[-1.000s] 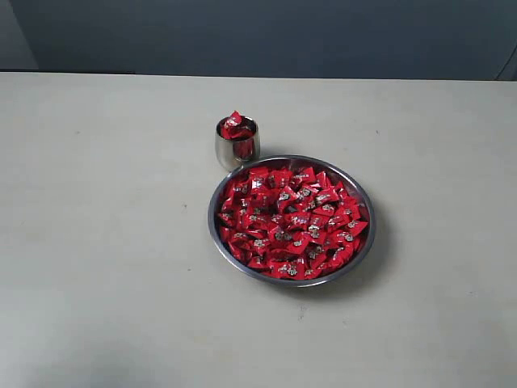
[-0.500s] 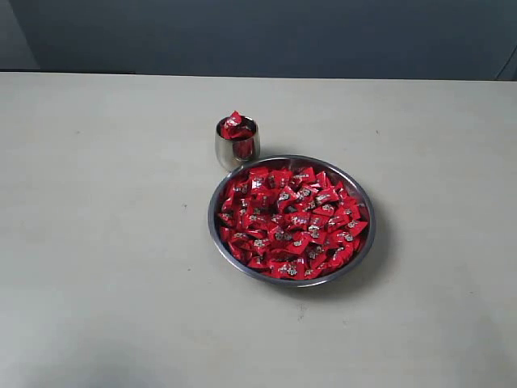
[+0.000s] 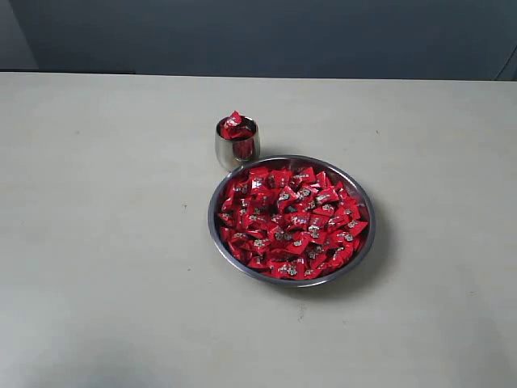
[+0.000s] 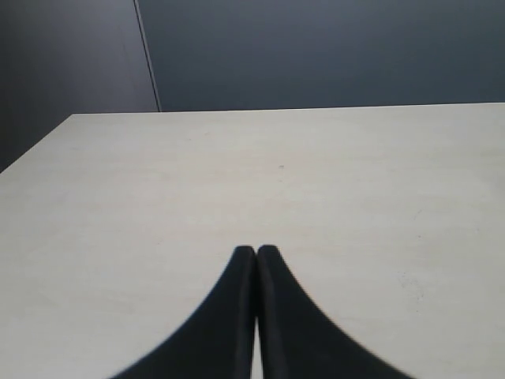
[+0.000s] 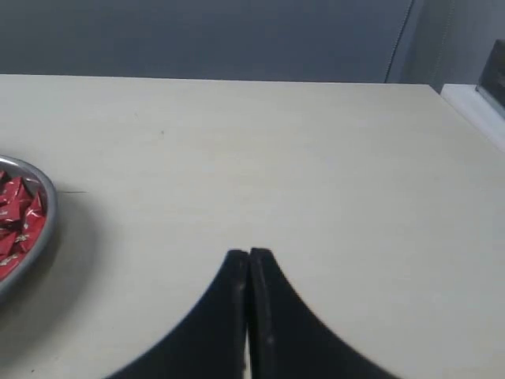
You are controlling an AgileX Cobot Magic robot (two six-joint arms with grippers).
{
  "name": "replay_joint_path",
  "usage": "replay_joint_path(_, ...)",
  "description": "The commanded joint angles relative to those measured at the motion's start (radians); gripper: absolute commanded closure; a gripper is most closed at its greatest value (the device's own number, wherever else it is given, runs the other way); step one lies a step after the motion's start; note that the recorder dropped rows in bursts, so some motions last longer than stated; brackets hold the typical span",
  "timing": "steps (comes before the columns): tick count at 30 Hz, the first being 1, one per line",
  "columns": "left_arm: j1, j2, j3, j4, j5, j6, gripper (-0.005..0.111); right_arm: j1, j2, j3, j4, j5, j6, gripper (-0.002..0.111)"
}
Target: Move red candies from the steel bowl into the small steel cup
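While both pinched closed, empty, right black gripper (image 5: 248,254) sits nearer shiny steel bowl (image 5: 50,207) of red-wrapped candies (image 3: 291,222) than left gripper (image 4: 256,251).

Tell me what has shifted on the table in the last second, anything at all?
Nothing visibly changed. The small steel cup, heaped with red candies, stands where it was beside the steel bowl, which looks just as full.

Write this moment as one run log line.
bowl: full of candies | cup: heaped | left gripper: shut, empty | right gripper: shut, empty
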Motion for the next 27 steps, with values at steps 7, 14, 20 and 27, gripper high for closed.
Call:
replay_joint_path(7,-0.005,-0.004,0.004,0.006,-0.002,-0.003,0.106,-0.054,-0.086,0.002,-0.021,0.008,0.003,0.109)
replay_joint_path(14,-0.005,-0.004,0.004,0.006,-0.002,-0.003,0.106,-0.18,-0.086,0.002,-0.006,0.017,0.021,0.109)
replay_joint_path(20,-0.005,-0.004,0.004,0.006,-0.002,-0.003,0.106,-0.18,-0.086,0.002,-0.006,0.022,0.022,0.109)
replay_joint_path(27,-0.005,-0.004,0.004,0.006,-0.002,-0.003,0.106,-0.18,-0.086,0.002,0.003,0.041,0.029,0.109)
